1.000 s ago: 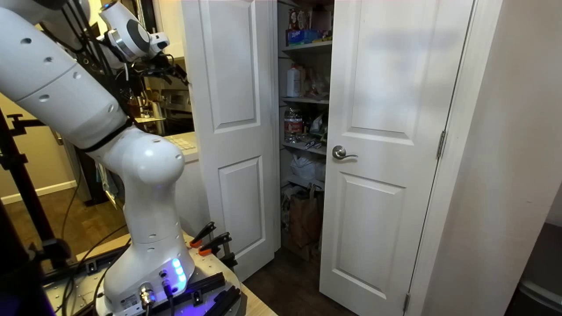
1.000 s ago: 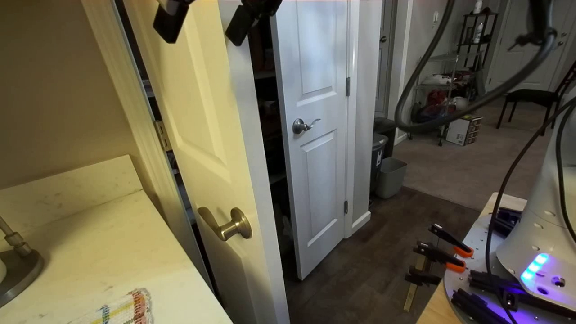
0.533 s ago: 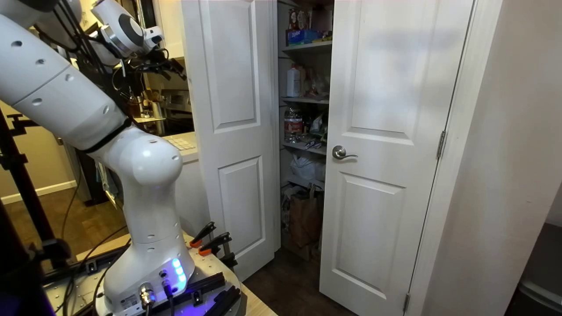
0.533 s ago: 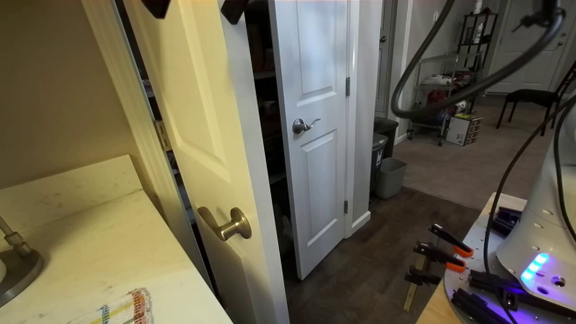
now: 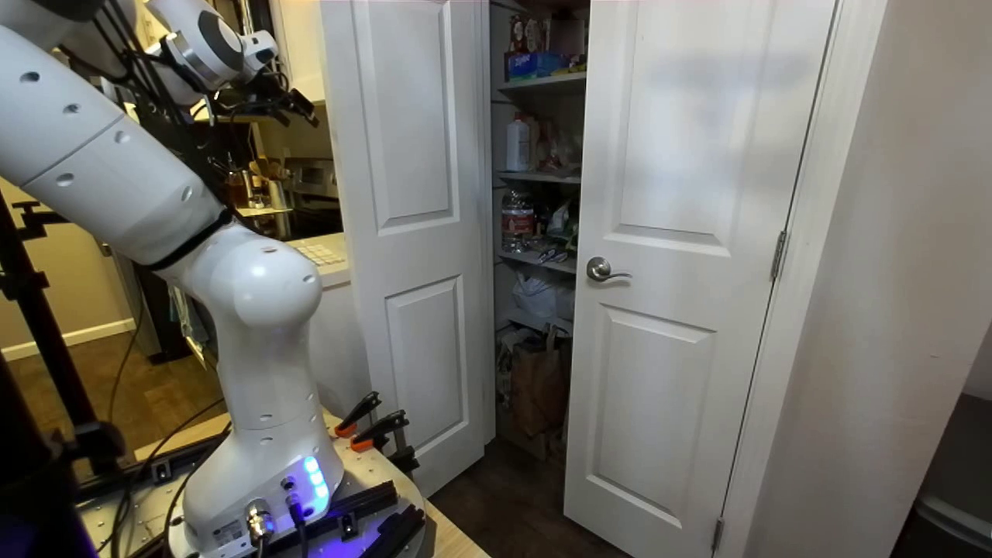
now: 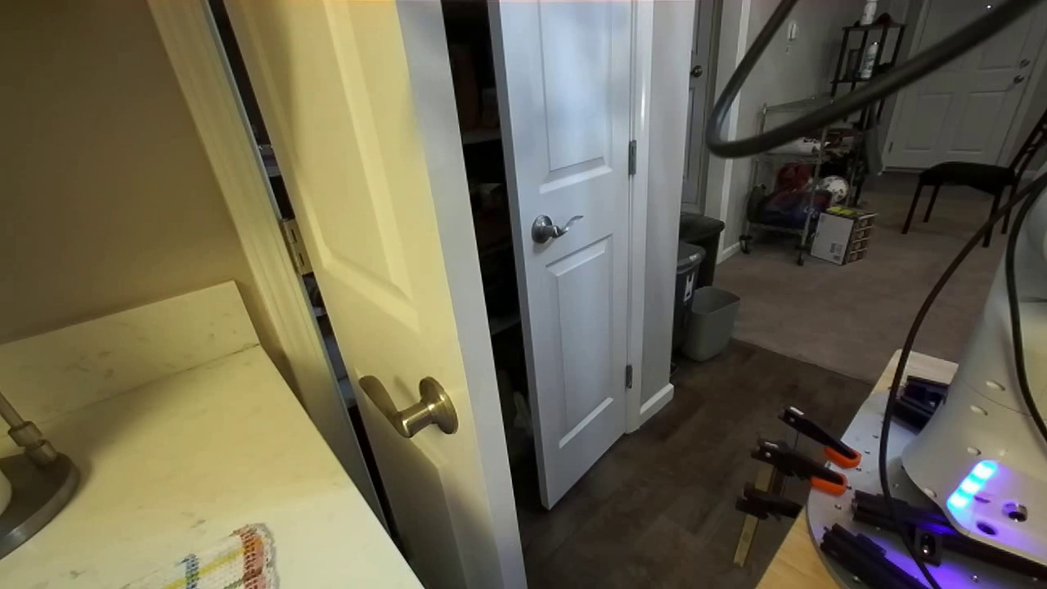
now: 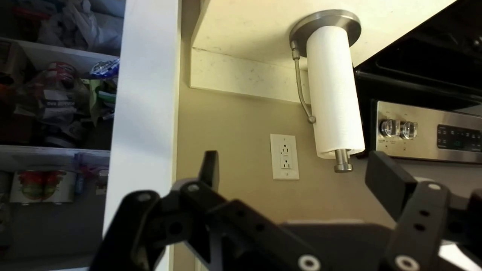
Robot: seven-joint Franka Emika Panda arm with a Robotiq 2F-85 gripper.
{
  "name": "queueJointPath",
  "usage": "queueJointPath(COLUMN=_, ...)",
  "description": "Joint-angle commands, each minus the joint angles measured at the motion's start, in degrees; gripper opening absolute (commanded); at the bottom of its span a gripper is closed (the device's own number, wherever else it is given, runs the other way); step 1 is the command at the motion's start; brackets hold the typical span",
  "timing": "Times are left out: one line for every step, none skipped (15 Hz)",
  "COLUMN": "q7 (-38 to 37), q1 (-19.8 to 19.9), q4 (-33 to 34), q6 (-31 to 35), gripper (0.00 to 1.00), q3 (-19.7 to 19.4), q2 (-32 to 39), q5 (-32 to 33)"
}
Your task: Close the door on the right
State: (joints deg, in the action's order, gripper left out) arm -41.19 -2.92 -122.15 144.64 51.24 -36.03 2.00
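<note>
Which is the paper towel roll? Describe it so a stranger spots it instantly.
In the wrist view, find the countertop at the top. From the round holder base there, the paper towel roll runs down the picture: a long white cylinder, unlike the flat outlet and range panel flanking it.

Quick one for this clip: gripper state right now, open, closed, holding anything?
Gripper: open, jaws wide apart in the wrist view, holding nothing.

Pale surface here: paper-towel holder standing upright, colourful cloth lying near it. On dark floor, small grey bin standing.
</note>
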Motion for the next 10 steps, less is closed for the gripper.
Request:
queueJointPath(q7=-0.37, q1=1.78, q4=0.78, q6=0.2, gripper=1.0, q3=0.61, q2=0.56, q5=1.53)
queueJointPath(q7=-0.19, q1=2.12, q4=0.85, q6=0.34, gripper=1.0, q3=0.69, q2=0.65, q5=1.69)
queueJointPath(q7=0.06, q1=2.76, q4=0.97, q6=0.52, gripper=1.0, q3=0.91, q2=0.67, q5=2.18)
queueJointPath(q7=0.28, q1=3.34, q4=1.14, q6=0.63, gripper=1.0, q3=1.06, q2=0.89, q5=2.59)
queueJointPath(q7=0.52, q1=3.99, q4=1.31, q6=0.64, gripper=1.0, q3=1.18, q2=1.09, q5=3.21)
queueJointPath(q7=0.63, q1=4.61, q4=1.45, q6=0.52, gripper=1.0, q3=1.29, q2=1.23, q5=3.69)
queueJointPath(q7=0.59, q1=5.15, q4=1.49, q6=0.54, gripper=1.0, q3=1.32, q2=1.31, q5=4.11)
queueJointPath(q7=0.48, q1=5.62, q4=1.56, q6=0.04, gripper=1.0, q3=1.44, q2=1.2, q5=4.42)
queueJointPath(q7=0.42, q1=5.95, q4=1.52, q6=-0.37, gripper=1.0, q3=1.51, q2=0.94, q5=4.78)
queueJointPath(q7=0.37, q1=6.32, q4=1.48, q6=-1.41, gripper=1.0, q3=1.52, q2=0.35, q5=5.32)
